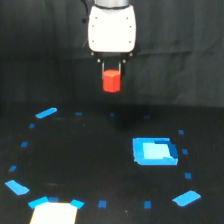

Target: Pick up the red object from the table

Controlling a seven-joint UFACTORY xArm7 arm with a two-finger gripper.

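One arm hangs at the top centre of the frame, its white housing ending in a small dark claw. The claw's two thin fingers are closed in on the upper part of the red object, one on each side, and the block hangs clear of the desk with the dark backdrop behind it.

The desk is a wide, flat black surface filling the lower half of the picture. Small blue tape marks dot it in a rough ring: several along the bottom edge, a few up the left side, others down the right side, and faint ones across the middle. Larger blue patches sit among them: an elongated one at the upper left of the desk, another at the lower left, and one at the lower right. A blue square tray lies right of centre, well below and to the right of the held block; its inner floor looks slightly paler than its rim.

At the bottom left edge a bright pale patch is cut off by the frame; what it is cannot be told.

Behind the desk the room is closed off by a dark cloth with faint vertical folds.
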